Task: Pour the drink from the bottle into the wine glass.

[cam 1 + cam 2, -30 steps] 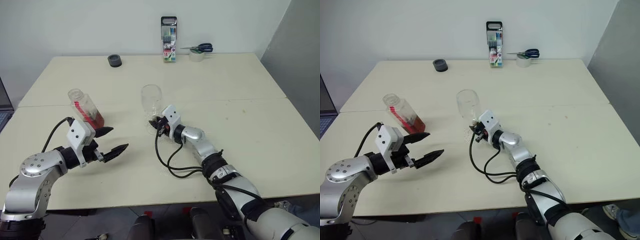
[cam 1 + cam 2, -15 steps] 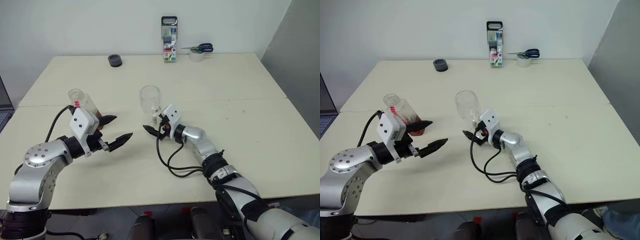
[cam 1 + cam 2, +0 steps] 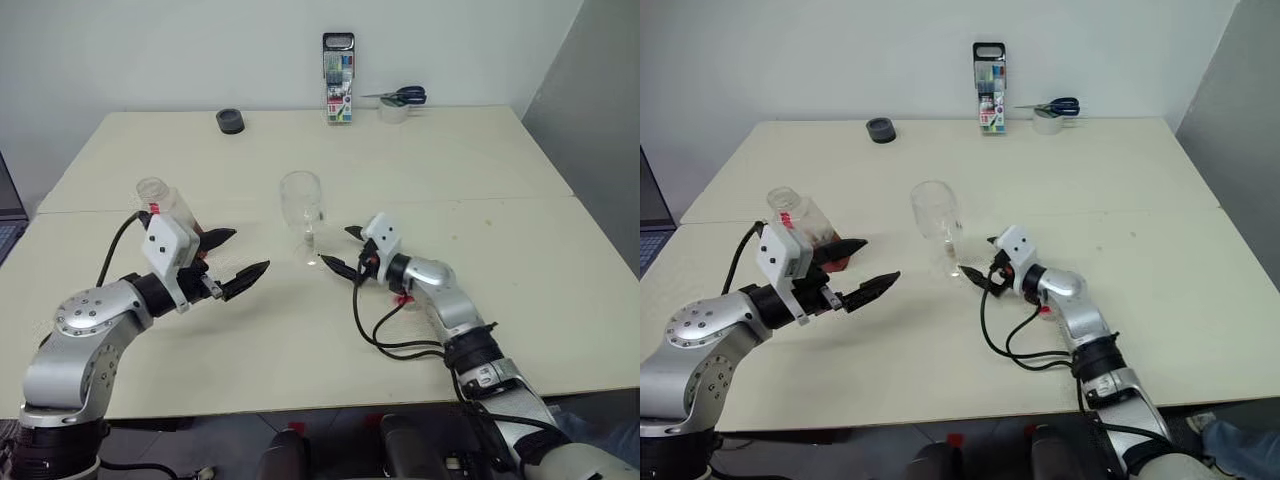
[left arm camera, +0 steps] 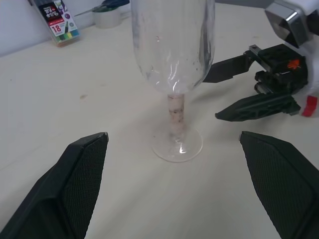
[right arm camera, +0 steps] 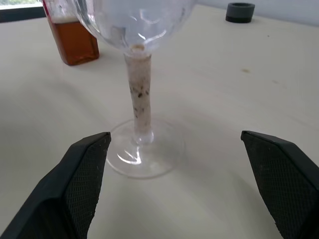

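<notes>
The wine glass (image 3: pixel 303 214) is standing upright mid-worktop (image 3: pixel 480 180), empty. The right claw (image 3: pixel 342 250) is gaping wide just beside its foot, gripping nothing. The left claw (image 3: pixel 236 256) is hanging fully open, empty, near the bottle (image 3: pixel 800 224) with its amber drink (image 5: pixel 73 39)

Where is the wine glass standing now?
The wine glass stands upright near the middle of the table, between the two arms, just left of the open right end effector.
</notes>
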{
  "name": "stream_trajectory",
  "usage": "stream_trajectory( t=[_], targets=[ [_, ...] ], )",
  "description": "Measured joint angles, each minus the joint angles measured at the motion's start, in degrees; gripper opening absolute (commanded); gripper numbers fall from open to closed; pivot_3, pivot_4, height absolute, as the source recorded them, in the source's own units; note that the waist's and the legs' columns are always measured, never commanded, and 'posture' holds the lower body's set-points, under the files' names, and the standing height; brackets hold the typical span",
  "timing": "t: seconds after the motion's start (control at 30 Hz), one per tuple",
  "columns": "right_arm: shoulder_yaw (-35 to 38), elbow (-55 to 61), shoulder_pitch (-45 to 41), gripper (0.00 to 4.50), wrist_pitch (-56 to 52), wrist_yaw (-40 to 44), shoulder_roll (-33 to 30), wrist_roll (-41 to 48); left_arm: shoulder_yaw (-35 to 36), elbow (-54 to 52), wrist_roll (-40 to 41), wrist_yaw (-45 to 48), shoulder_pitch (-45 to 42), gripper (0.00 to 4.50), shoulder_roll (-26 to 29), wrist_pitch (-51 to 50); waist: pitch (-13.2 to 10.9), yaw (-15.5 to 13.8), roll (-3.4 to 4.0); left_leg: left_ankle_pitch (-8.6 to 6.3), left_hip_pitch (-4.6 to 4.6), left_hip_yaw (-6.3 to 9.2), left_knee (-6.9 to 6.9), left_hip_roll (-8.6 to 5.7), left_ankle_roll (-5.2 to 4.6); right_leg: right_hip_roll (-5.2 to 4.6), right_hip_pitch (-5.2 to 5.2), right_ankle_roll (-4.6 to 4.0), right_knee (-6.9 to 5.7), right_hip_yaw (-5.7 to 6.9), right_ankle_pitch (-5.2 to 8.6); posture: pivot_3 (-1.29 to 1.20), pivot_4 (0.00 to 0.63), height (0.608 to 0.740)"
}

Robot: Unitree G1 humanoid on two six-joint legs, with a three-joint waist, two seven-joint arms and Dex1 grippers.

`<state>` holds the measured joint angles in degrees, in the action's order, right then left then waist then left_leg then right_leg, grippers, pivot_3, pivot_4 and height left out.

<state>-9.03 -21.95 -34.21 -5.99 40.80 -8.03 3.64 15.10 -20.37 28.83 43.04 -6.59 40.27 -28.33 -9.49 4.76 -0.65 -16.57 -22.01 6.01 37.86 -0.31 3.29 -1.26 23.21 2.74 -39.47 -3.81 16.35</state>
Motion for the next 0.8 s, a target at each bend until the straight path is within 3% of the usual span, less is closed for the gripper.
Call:
stream_trajectory(
  t=[0.43, 0.57, 0.8],
  targets=[
    [-1.3, 22.4, 13.0, 4.47, -6.6, 5.6, -10.4, 3.1, 0.2, -0.8, 0.0, -5.1, -1.1, 4.5, -3.9, 0.6, 0.0, -0.6, -0.03, 0.0, -0.02, -0.02, 0.01, 0.0, 0.0, -0.01, -0.05, 0.01, 0.12, 0.0, 0.01, 0.0, 0.15, 0.74],
    [-1.2, 31.2, 15.1, 4.47, -11.5, 9.3, -14.2, 8.4, -0.4, 0.7, -6.0, -9.3, 0.7, 4.5, -4.9, 4.5, 0.0, -0.6, -0.02, 0.0, -0.02, -0.01, 0.0, 0.01, -0.01, -0.01, -0.07, 0.01, 0.19, -0.01, 0.01, 0.0, 0.15, 0.74],
    [1.1, 44.2, 15.5, 4.47, -22.8, 13.2, -21.8, 18.8, -0.7, 5.8, -12.5, -15.8, 8.2, 4.5, -11.6, 10.8, 0.0, -1.8, -0.06, -0.01, -0.08, 0.02, 0.03, 0.0, -0.02, -0.04, -0.15, 0.01, 0.45, 0.04, 0.0, 0.0, 0.15, 0.74]
  ],
)
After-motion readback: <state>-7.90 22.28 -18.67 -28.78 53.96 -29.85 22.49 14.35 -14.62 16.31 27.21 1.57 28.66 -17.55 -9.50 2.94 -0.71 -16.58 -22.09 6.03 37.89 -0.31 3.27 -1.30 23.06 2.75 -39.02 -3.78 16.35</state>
